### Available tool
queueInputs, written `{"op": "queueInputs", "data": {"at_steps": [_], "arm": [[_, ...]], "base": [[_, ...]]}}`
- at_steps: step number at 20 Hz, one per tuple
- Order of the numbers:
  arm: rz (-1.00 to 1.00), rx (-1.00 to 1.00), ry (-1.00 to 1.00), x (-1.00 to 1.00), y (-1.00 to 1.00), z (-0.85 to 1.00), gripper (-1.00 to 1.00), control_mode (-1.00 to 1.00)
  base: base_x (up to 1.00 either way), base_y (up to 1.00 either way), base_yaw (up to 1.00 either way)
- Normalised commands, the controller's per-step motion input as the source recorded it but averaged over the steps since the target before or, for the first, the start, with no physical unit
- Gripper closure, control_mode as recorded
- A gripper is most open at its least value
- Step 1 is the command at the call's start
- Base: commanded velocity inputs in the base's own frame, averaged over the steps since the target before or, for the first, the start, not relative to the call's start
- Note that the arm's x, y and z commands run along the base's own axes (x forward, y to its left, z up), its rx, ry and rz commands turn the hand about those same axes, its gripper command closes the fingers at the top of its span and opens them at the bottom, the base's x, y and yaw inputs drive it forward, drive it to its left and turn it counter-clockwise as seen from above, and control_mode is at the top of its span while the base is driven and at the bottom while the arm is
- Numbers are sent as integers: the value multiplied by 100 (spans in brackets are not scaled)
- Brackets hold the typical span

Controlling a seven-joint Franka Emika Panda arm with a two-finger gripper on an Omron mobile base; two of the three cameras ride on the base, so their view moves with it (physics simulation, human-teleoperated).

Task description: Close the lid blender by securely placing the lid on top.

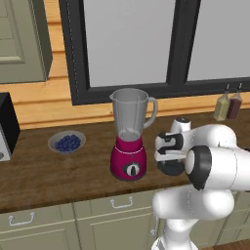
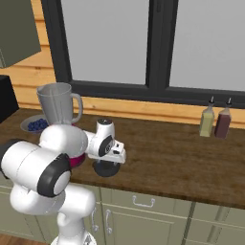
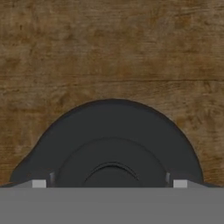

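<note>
The black round lid [image 3: 111,140] lies flat on the wooden counter, just right of the blender [image 1: 129,136]. In the left base view the lid [image 1: 171,169] peeks out under the hand; the right base view shows the lid [image 2: 106,169] beneath the white hand too. My gripper [image 3: 109,183] points straight down, very close over the lid, fingers wide apart on either side of its raised centre. Nothing is held. The blender has a magenta base with a black dial and an open-topped clear grey jar [image 2: 57,103].
A grey bowl of blueberries [image 1: 67,142] sits left of the blender. Two bottles [image 1: 227,106] stand at the back right by the wall. A black appliance [image 1: 7,127] is at the far left. The window frame runs above the counter [image 2: 172,158].
</note>
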Motion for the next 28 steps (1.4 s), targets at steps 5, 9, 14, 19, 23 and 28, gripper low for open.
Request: {"op": "queueInputs", "data": {"at_steps": [5,9,14,19,23,28], "arm": [[0,0,0,-5,20,-38,100,-100],[0,0,0,-25,7,-9,100,-100],[0,1,0,-35,3,0,100,-100],[0,0,0,-33,0,36,100,-100],[0,0,-7,-30,2,100,100,-100],[0,0,-8,-25,13,100,100,-100]], "base": [[0,0,0],[0,0,0],[0,0,0],[0,0,0],[0,0,0],[0,0,0]]}}
